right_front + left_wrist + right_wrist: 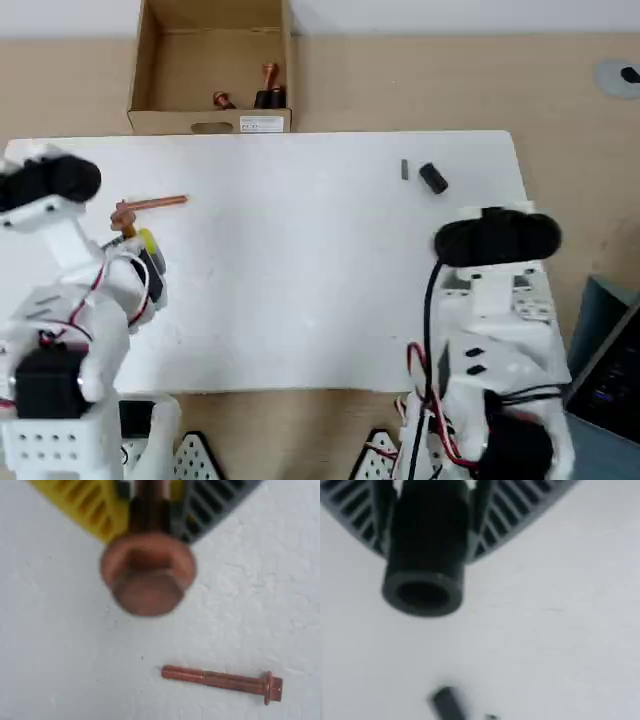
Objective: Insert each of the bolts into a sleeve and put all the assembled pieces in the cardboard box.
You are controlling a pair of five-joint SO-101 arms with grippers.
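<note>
Nearest me, the left arm [70,330] and right arm [495,330] stand at the near edge of the tabletop [580,130], over a white sheet [300,300].

The left jaws are clenched on the shank of a copper bolt [147,577], held above the sheet near its left edge. Its flanged head points at the wrist camera. A second bolt [222,680] lies flat on the sheet just beyond.

The right jaws are clamped around a black sleeve [425,565], its open bore facing the wrist camera. A spare sleeve [432,178] lies near the sheet's far right corner.

Past the far edge stands the cardboard box [160,75]. Two pieces [268,88] in it look like bolts seated in sleeves. So I judge the job about half done: two pieces boxed, with two bolts and two sleeves left to join and deliver.

From above, the right arm's own body hides its jaws. The box's near wall cuts off part of its floor, so more pieces could lie there. I cannot identify the small grey piece [404,170] beside the spare sleeve.
</note>
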